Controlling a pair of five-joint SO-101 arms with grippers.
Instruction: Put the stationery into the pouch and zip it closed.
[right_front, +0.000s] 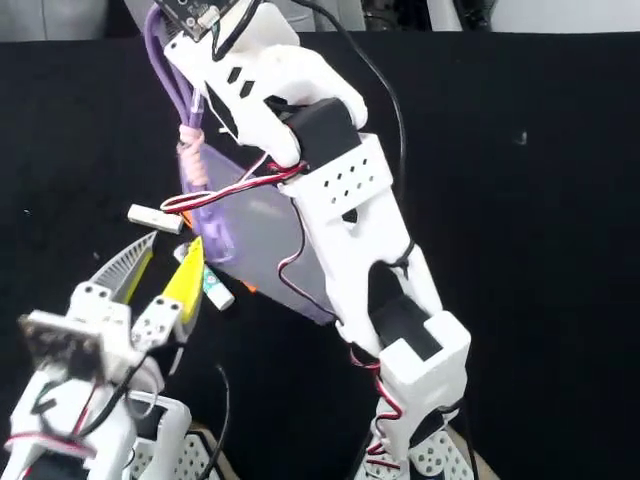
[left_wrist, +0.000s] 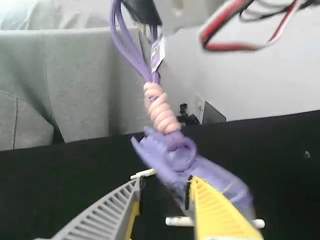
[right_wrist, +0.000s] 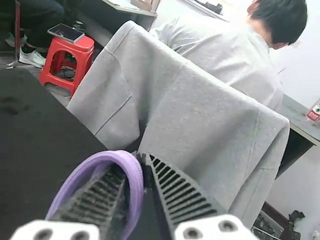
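Observation:
A translucent purple pouch (right_front: 255, 235) hangs above the black table by its purple strap (right_front: 165, 70) and a pink coiled cord (right_front: 192, 150). My right gripper (right_wrist: 142, 161) is shut on the strap loop (right_wrist: 107, 161), high at the back left. My left gripper (right_front: 172, 242) is open just beside the pouch's lower end. In the left wrist view, the pouch's end is beyond and to the right of the yellow finger (left_wrist: 215, 215) of the left gripper (left_wrist: 165, 186). A white stick (right_front: 155, 218) and a white pen (right_front: 212, 287) lie on the table below.
The right arm (right_front: 340, 200) rises from the front edge across the middle of the table, in front of the pouch. The black cloth (right_front: 520, 250) covers the table to the right. A grey-covered chair (right_wrist: 190, 110) stands behind the table.

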